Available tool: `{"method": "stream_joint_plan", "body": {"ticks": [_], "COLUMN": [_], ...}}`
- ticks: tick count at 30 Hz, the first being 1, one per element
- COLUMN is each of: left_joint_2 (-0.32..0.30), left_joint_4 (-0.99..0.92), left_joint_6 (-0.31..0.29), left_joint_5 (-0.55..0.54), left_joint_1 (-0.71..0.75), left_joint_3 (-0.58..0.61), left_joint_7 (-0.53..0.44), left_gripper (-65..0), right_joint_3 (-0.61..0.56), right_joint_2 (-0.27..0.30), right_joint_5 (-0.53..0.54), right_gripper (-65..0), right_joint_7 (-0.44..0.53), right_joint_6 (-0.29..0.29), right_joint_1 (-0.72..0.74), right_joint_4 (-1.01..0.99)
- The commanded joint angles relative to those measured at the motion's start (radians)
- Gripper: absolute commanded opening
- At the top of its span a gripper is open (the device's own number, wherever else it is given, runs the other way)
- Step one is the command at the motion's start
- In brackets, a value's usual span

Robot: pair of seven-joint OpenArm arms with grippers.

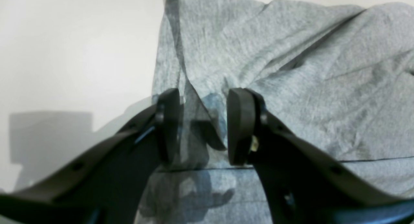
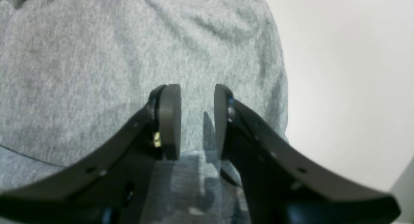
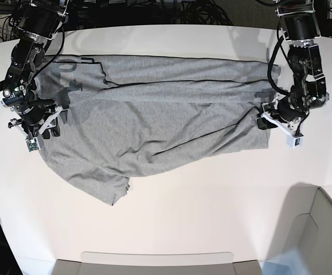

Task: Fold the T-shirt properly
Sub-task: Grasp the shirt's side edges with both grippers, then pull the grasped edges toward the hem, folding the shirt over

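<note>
1. Shirt first: the T-shirt (image 3: 154, 123) lies spread across the white bench (image 3: 211, 217), its long axis running side to side in the base view, partly folded along the far edge, with one sleeve (image 3: 105, 192) sticking out toward the near side.
2. Your left hand (image 1: 202, 125) sits at the shirt's end on the base view's right, jaws apart and low over the cloth edge. A fold of fabric lies below the pads, but nothing is pinched.
3. Your right hand (image 2: 197, 120) sits at the opposite end, also parted, a little narrower, with flat cloth under the gap and the shirt's edge just beside it.
4. Each hand is at its own end, so neither is nearer; the shirt stretches between them, and I judge the next move to be a paired pinch at both ends.
5. You cannot make out any lettering, and the collar is hard to place among the folds. Whether the left hand's pads touch the cloth is unclear; the right hand's do not.
</note>
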Motion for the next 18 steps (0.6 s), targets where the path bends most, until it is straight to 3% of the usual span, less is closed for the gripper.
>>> {"method": "stream_joint_plan", "body": {"ticks": [1,11,18], "left_joint_2": [-0.004,0.013,0.011], "left_joint_4": [0.014,0.014,-0.009], "left_joint_6": [-0.005,-0.007,-0.008], "left_joint_5": [-0.01,-0.01,-0.01], "left_joint_1": [-0.01,-0.015,-0.018], "left_joint_3": [0.0,0.042,0.047], "left_joint_7": [-0.013,0.019,0.019], "left_gripper": [-39.8,-40.1,-46.2], "right_joint_3": [0.004,-0.026,-0.138], "right_joint_2": [0.015,0.033,0.047], "right_joint_5": [0.008,0.008,0.008], "right_gripper": [-47.1,-47.1,-47.1], "right_joint_7": [0.026,0.026,0.029], "right_joint_6": [0.001,0.001,0.001], "right_joint_1": [0.021,0.107,0.208], "right_joint_4": [0.015,-0.093,-0.168]}}
